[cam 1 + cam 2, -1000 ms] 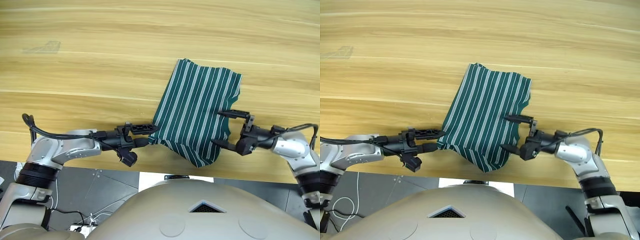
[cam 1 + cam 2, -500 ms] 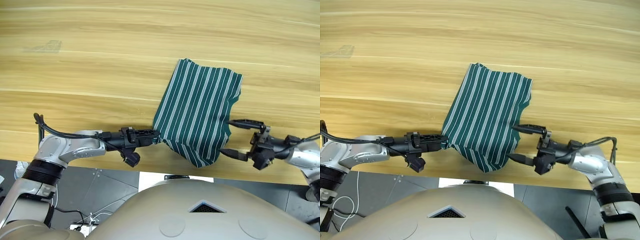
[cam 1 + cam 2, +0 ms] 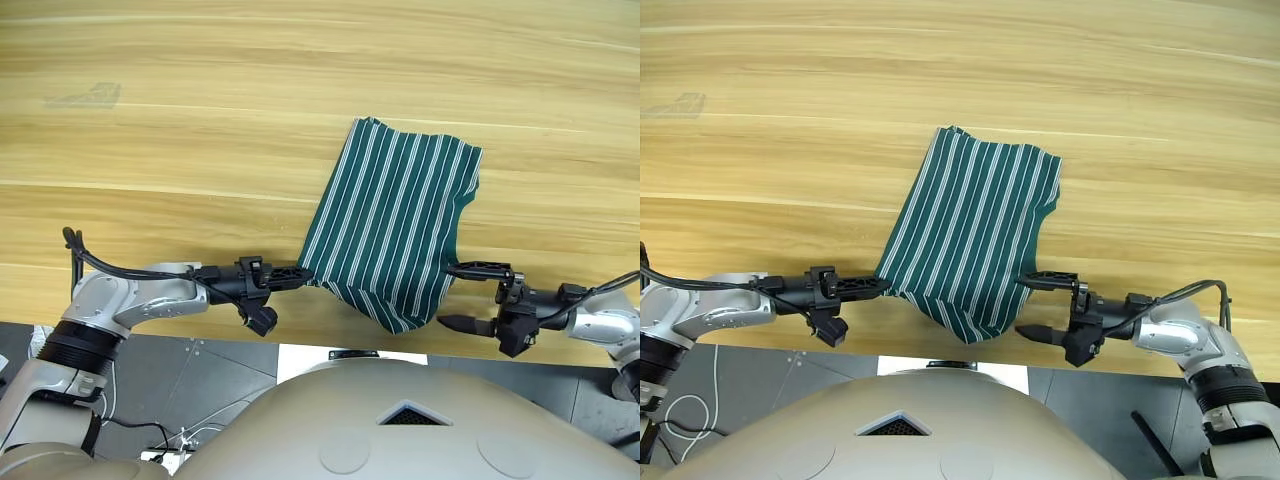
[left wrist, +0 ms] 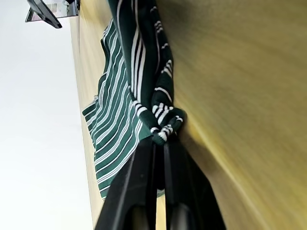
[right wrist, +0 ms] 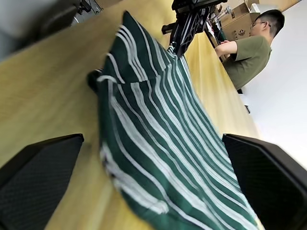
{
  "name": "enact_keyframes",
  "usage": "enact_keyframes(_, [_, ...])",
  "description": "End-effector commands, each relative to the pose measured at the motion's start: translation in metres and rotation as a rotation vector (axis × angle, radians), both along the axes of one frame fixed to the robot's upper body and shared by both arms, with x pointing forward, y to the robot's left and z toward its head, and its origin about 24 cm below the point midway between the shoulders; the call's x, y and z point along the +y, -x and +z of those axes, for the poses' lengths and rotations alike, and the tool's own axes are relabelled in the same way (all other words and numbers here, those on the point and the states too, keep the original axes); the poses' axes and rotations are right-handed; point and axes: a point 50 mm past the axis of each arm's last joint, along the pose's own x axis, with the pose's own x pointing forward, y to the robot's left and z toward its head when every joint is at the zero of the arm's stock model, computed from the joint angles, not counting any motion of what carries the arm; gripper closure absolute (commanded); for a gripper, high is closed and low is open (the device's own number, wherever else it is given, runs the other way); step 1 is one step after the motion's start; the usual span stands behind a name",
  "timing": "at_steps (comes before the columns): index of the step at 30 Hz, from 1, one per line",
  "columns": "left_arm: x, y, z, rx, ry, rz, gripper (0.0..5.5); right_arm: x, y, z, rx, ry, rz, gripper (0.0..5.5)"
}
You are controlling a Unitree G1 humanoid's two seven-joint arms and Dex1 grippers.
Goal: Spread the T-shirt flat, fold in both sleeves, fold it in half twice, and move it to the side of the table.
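The left gripper is squeezed tight on the T-shirt. It pinches the shirt's left corner, the one close to the robot. In the left wrist view the two black fingers press together, and a small bunch of striped cloth sticks out from between their tips. The cloth is rolled and crumpled right at that spot. The left arm lies low along the near edge of the table.

The right gripper holds nothing. Its two fingers are spread wide apart. It sits just beside the shirt's right side, close to the near edge of the table. One fingertip comes right up to the cloth. I cannot tell if it touches. In the right wrist view the two fingers stand far apart at the sides, with the shirt lying on the wood ahead of them. At the shirt's far end in that view, the left gripper grips its corner.

The T-shirt is dark green with thin white stripes. It is folded into a smaller shape and lies on the table, turned a bit sideways. It is toward the robot's right. One point of it reaches close to the near edge of the table.

The table is light wood with long lines in it. Far off to the left there is a faint grey mark on the wood. It is too faint to read.
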Motion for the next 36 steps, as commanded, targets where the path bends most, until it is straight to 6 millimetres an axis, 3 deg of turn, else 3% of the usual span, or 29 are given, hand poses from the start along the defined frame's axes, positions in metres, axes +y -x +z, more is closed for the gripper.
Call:
enact_keyframes(1, [-0.003,0.018,-0.010,0.115,-0.047,0.015,5.45,0.010,0.000,-0.012,0.028,0.036,0.024,0.10])
enact_keyframes(12, [-0.021,0.020,0.016,0.183,0.044,0.073,5.45,0.016,0.008,-0.015,0.129,0.063,0.059,0.10])
enact_keyframes(28, [-0.016,0.016,0.013,0.171,0.017,0.103,5.45,0.012,0.000,-0.012,0.147,0.079,0.039,0.10])
enact_keyframes(31, [-0.015,0.016,0.012,0.168,0.012,0.102,5.45,0.012,-0.001,-0.014,0.155,0.077,0.019,0.33])
enact_keyframes(36, [-0.015,0.018,0.011,0.169,0.012,0.099,5.45,0.012,-0.001,-0.014,0.151,0.075,0.018,1.24])
